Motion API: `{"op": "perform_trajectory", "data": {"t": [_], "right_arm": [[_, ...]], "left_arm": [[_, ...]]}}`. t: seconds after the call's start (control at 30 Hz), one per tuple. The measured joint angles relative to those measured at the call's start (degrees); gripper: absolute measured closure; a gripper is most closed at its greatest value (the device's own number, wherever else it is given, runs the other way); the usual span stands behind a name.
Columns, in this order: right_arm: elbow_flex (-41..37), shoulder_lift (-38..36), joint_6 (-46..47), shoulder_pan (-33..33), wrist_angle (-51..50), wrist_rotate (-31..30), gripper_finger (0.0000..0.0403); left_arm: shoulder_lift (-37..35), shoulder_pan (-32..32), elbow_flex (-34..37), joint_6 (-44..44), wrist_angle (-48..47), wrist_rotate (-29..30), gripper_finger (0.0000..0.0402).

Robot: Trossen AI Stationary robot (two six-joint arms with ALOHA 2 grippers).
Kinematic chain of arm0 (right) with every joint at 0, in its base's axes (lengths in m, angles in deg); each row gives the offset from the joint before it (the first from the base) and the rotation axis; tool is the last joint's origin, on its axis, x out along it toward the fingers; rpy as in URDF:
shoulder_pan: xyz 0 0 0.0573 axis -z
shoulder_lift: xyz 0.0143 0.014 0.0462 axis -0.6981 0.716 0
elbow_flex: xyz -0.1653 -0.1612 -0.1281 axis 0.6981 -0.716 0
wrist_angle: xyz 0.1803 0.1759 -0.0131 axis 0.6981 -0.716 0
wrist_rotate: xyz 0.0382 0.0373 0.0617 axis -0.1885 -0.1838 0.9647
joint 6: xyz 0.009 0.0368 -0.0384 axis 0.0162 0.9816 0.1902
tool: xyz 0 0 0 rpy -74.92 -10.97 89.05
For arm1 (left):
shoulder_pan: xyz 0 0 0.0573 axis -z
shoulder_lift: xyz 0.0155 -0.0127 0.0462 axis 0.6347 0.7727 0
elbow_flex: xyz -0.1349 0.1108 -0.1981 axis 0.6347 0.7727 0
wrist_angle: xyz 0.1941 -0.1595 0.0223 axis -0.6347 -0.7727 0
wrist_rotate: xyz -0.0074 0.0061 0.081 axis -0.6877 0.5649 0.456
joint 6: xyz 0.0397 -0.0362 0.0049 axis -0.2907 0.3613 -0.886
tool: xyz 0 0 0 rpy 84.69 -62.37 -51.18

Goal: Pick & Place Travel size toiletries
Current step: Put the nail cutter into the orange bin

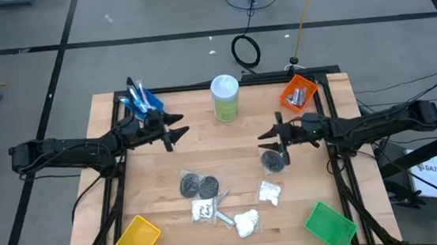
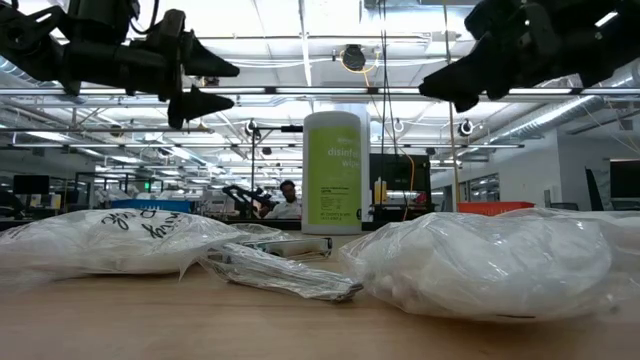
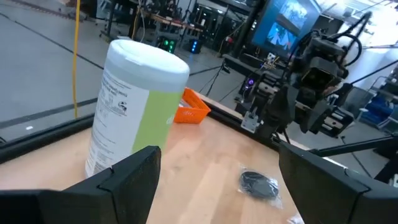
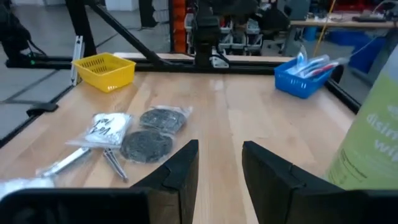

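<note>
Loose toiletries lie flat on the table's near half: two dark grey discs (image 1: 199,186), a third bagged disc (image 1: 272,161), white packets (image 1: 247,223), and short silver tubes (image 1: 223,215). Blue sticks stand in the blue bin (image 1: 141,104), and silver tubes lie in the orange bin (image 1: 298,93). My left gripper (image 1: 178,134) hovers open at left centre, pointing toward the table's right. My right gripper (image 1: 270,140) hovers open just beyond the bagged disc, pointing left. In the right wrist view, the open right gripper (image 4: 221,168) faces the discs (image 4: 149,144). In the left wrist view, the bagged disc (image 3: 260,185) lies ahead.
A tall pale-green canister (image 1: 225,98) stands at far centre between the arms. The yellow bin (image 1: 136,241) sits at the near left corner and the green bin (image 1: 329,225) at the near right. Bare wood lies between the two grippers. A person shows far behind in the low view.
</note>
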Motion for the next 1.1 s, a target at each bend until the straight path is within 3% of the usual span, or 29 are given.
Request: {"op": "perform_trajectory", "data": {"t": [0.27,0.43,0.5,0.57,0.73,0.97,1.1], "right_arm": [[2.6,-8.6,-4.81,-7.07,-14.89,-18.46,0.0287],[2.71,-13.09,-4.82,-9.26,-15.09,-18.51,0.0287],[2.71,-13.88,-4.8,-9.68,-15.11,-18.57,0.0287],[2.71,-13.99,-4.8,-9.94,-15.16,-18.59,0.0287],[2.69,-13.31,-4.8,-9.94,-15.71,-18.59,0.0287],[2.69,-13.11,-4.78,-9.92,-15.53,-18.75,0.0287],[2.69,-13.11,-4.74,-9.92,-15.46,-18.78,0.0287]], "left_arm": [[0.0,0.0,0.0,4.25,-6.7,-1.9,0.008],[1.13,1.87,0.0,6.67,-8.27,-16.59,0.008],[3.46,5.81,-0.74,7.63,-8.36,-16.42,0.008],[6.58,11.54,-3.05,6.72,-9.78,-11.89,0.008],[19.36,25.25,-17.51,2.23,-23.67,-1.53,0.008],[38.87,32.31,-42.31,2.42,-51.49,-0.95,0.008],[47.59,33.52,-50.62,1.23,-57.62,-2.52,0.008]]}}
